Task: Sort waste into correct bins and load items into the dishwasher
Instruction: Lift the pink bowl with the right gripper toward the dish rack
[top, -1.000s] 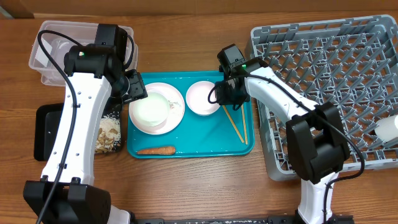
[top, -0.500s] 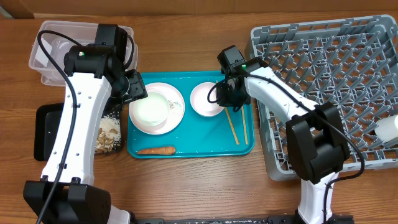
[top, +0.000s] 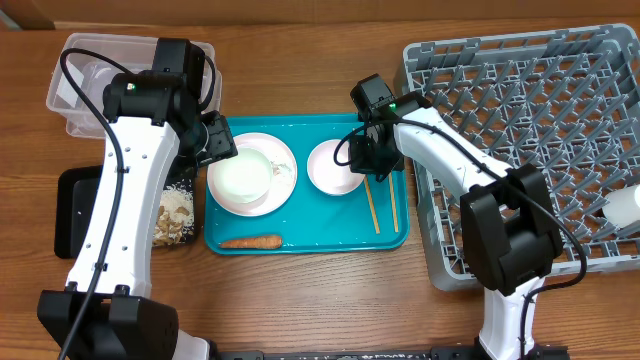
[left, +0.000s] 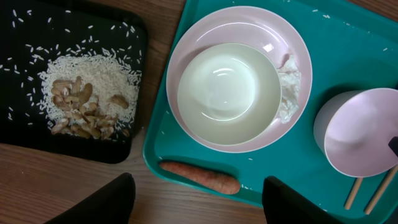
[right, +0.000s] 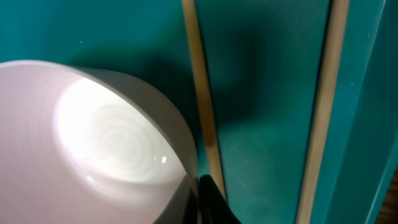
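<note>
While the wooden surface (top: 300, 300) carries everything, the grey dish rack (top: 520, 130) stands just right of the teal tray (top: 310, 225), with a white cup (top: 625, 205) at the rack's far right edge. The clear plastic tub (top: 80, 90) sits beyond the teal tray's left end, and the black tray (top: 75, 215) lies against that same end, nearer the robot. On the teal tray's left half rests a white plate (left: 186, 37) with a white bowl (left: 227, 93) nested in it and crumpled white paper (left: 289, 87) tucked at the bowl's right. A small bowl (top: 332, 168) sits tilted in the tray's middle, its rim pinched by the right tool (top: 360, 158). The chopsticks (top: 372, 205) lie side by side on the tray's right part, next to that bowl. The carrot (top: 250, 241) lies along the tray's near edge. Beige food scraps (left: 81, 109) on rice are heaped in the black tray. The left tool (left: 198, 193) hangs spread and empty over the tray's left end.
</note>
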